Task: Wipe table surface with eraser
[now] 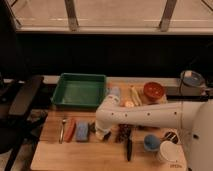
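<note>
The wooden table surface [52, 159] fills the lower half of the camera view. A pale blue block lies on it. My gripper [101, 133] is down at the tabletop at the end of the white arm [145, 116], right beside the blue block; whether it touches it is hidden. The arm reaches in from the right across the middle of the table.
A green tray [80, 91] stands at the back left. An orange piece [70, 130] and a fork [62, 131] lie left of the blue block. A black-handled knife [129, 148], a blue cup [151, 142], a white cup [167, 151] and a red bowl [153, 91] lie to the right.
</note>
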Robot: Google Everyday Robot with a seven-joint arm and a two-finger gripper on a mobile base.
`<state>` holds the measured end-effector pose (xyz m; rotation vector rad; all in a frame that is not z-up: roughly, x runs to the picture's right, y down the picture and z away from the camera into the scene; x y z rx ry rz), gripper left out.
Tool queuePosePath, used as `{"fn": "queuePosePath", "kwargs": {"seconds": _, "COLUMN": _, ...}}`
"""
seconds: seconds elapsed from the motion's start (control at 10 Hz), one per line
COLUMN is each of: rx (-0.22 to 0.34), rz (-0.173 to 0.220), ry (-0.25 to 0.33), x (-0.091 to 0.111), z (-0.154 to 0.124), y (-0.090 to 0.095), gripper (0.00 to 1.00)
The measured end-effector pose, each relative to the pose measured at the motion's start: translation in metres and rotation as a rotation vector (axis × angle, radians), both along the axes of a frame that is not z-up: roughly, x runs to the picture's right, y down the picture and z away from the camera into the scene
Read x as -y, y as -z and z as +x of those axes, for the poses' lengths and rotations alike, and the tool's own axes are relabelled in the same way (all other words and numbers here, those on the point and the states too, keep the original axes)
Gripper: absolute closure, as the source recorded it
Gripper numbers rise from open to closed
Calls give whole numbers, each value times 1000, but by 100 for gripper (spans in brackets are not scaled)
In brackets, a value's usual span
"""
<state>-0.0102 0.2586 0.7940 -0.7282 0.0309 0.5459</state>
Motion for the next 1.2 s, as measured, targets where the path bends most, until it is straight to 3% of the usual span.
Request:
{"fn": "queuePosePath", "kwargs": {"seconds": 0.3, "rx": -83, "rz": 5, "ry": -9, "x": 4, "z": 42, "y": 5, "gripper": 100}}
{"fn": "queuePosePath", "kwargs": {"seconds": 0.5, "rx": -106, "rz": 12, "ry": 2, "x": 21, "z": 50, "y": -6, "gripper": 100}}
{"fn": "queuePosePath", "kwargs": {"seconds": 0.7, "rx": -96, "rz": 17, "ry": 31, "x": 36, "z": 37, "y": -19, "gripper": 100}}
{"fn": "queuePosePath", "kwargs": {"seconds": 0.9, "rx": -58, "rz": 19, "ry": 68, "x": 37, "z": 8, "y": -22, "gripper": 100}}
{"fn": "queuePosePath", "kwargs": {"seconds": 1.2, "rx": -1, "rz": 1, "ry": 119, "x": 17, "z": -19, "y": -12, "gripper": 100}}
